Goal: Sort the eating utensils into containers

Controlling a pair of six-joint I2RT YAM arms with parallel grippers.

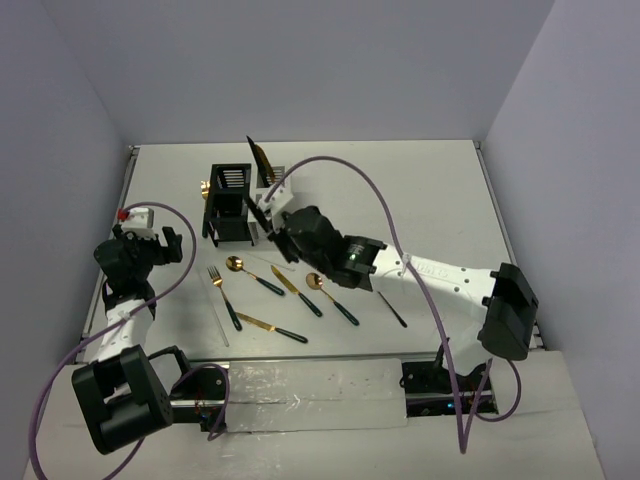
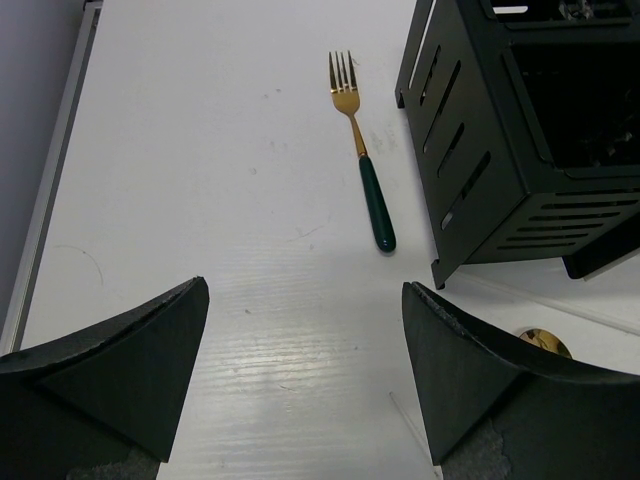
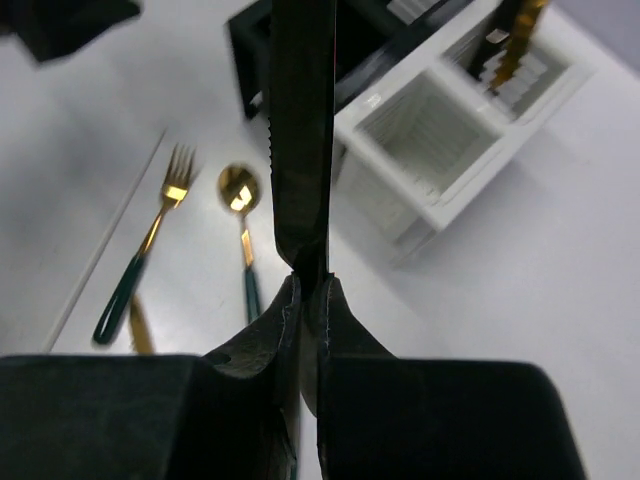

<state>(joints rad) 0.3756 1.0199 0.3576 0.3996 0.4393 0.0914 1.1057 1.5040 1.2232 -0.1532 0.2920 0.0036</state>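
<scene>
My right gripper point(image 1: 270, 222) point(image 3: 308, 285) is shut on an all-black serrated knife point(image 3: 300, 130) point(image 1: 255, 207) and holds it just in front of the joined caddies. The black caddy point(image 1: 228, 200) point(image 2: 520, 150) stands left of the white caddy point(image 1: 275, 192) point(image 3: 440, 150). A gold knife point(image 1: 260, 158) point(image 3: 515, 40) stands in the white one. My left gripper point(image 1: 168, 245) point(image 2: 305, 285) is open and empty, left of the black caddy. On the table lie a fork point(image 1: 222, 295) point(image 3: 150, 240), a spoon point(image 1: 252, 273) point(image 3: 240, 200), a knife point(image 1: 297, 292), a second spoon point(image 1: 332, 297), a gold knife point(image 1: 270, 327) and a black utensil point(image 1: 392, 308).
Another gold fork with a green handle point(image 2: 360, 150) lies by the black caddy's left wall. A thin clear stick point(image 1: 222, 315) lies beside the fork in front of the caddies. A raised rail point(image 2: 50, 180) runs along the table's left edge.
</scene>
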